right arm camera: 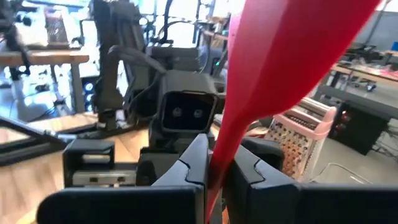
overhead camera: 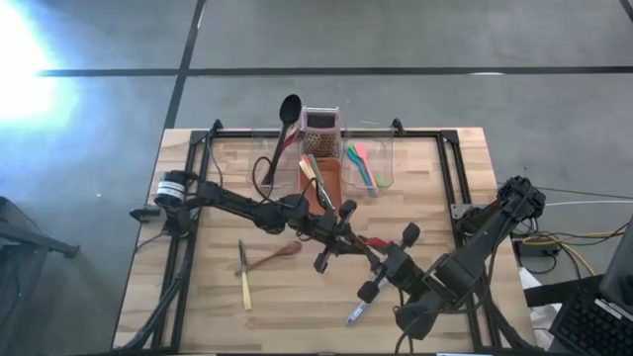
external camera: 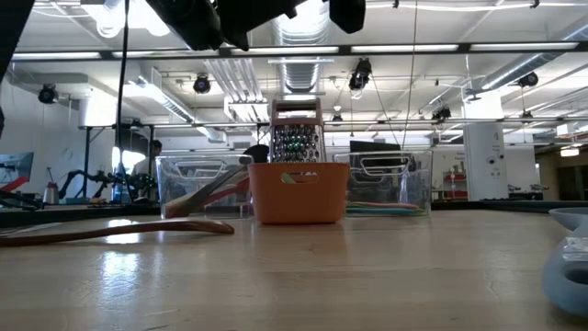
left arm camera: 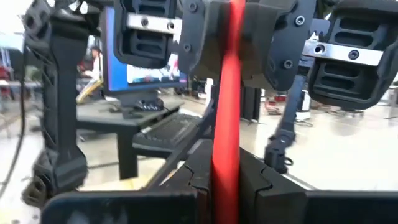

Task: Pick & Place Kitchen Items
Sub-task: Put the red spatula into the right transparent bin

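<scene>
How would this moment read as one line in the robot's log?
left gripper: shut on red utensil | right gripper: shut on red utensil | state: mid-air above table, handover

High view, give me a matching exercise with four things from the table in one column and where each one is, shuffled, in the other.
Things:
1. red spatula
2. wooden spoon
3. black ladle
4. grater

Places:
A. leaning in a clear tub
B. behind the orange tub in the low view
C. gripped by the left gripper and the right gripper
D. flat on the table

Pairs: 1-C, 2-D, 3-A, 4-B
</scene>
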Available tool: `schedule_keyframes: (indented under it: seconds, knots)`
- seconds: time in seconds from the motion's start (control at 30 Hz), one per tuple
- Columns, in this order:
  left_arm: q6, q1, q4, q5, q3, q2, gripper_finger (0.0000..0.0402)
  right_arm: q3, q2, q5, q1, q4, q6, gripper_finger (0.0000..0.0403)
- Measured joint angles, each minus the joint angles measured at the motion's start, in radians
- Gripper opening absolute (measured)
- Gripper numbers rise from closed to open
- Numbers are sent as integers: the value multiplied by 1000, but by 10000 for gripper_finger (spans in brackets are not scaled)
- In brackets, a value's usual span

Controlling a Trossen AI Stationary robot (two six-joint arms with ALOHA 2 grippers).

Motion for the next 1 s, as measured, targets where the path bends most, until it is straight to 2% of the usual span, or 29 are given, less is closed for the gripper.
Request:
schedule_keyframes:
  seconds: [0.07,0.23,0.37,0.5,0.6,0.73,0.9,1.0]
  knots:
    - [-20,0,-34,-2,1,-7,41,0,-14,-31,-2,-7,-18,14]
    - [-32,4,-192,-32,0,-52,118,-2,-63,-68,-11,-40,-95,12]
    - [14,8,-404,-70,-2,-117,165,-2,-128,-73,-37,-118,-101,11]
    - [58,2,-656,-102,-7,-192,188,-1,-202,-129,-102,-202,-99,11]
    - [45,4,-737,-140,-48,-253,190,-2,-256,-237,-197,-248,-96,11]
    - [17,-22,-676,-230,-177,-323,188,-1,-320,-392,-381,-304,-115,11]
    - [-13,-70,-473,-359,-374,-440,188,-2,-346,-675,-650,-315,-194,11]
    - [-39,-103,-363,-406,-500,-513,188,-2,-336,-790,-803,-305,-261,11]
